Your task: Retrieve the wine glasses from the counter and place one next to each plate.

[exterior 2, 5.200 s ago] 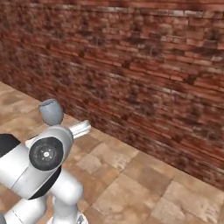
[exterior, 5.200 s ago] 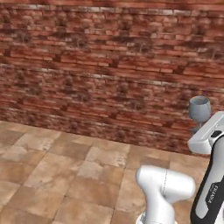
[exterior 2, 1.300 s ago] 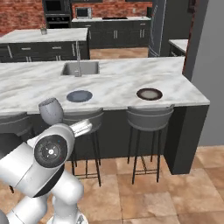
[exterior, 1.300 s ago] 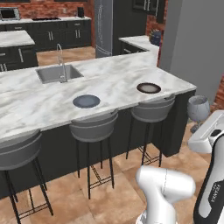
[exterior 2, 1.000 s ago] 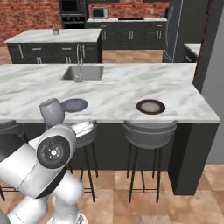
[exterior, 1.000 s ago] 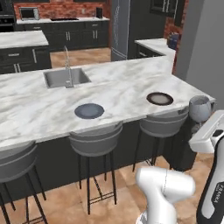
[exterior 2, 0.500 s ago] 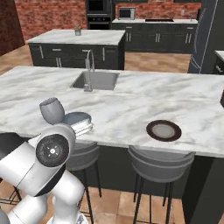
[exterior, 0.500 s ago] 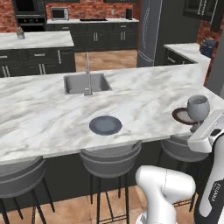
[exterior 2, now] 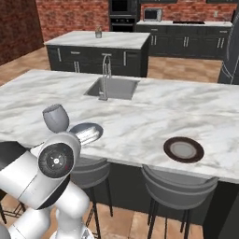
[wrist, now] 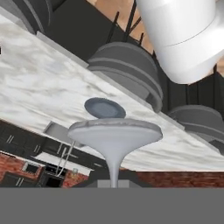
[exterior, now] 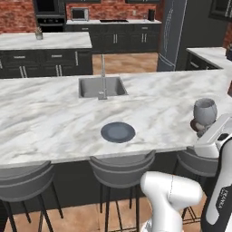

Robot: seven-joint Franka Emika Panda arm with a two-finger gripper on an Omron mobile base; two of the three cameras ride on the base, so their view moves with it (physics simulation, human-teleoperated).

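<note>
A: Where does the wine glass (exterior: 205, 111) sit relative to the jaws?

B: Between them. The gripper (wrist: 113, 183) is clamped on the stem, bowl uppermost and clear of the marble top (exterior: 54, 122); in the hand view the round foot (wrist: 115, 130) spreads just beyond the fingertips.

A: What lies past the glass?

B: The blue-grey plate (exterior: 118, 132) rests near the marble's front edge, well apart from the jaws to their left. The brown-rimmed plate (exterior 2: 183, 149) lies farther along that edge, to their right. Bare marble surrounds both plates.

A: And beyond?

B: A sink (exterior: 101, 86) with a thin faucet (exterior: 103, 77) is set into the far side. Round grey stools (exterior: 121, 168) stand below the overhang. The slab is white with grey veins; the glass is clear, bluish-grey.
</note>
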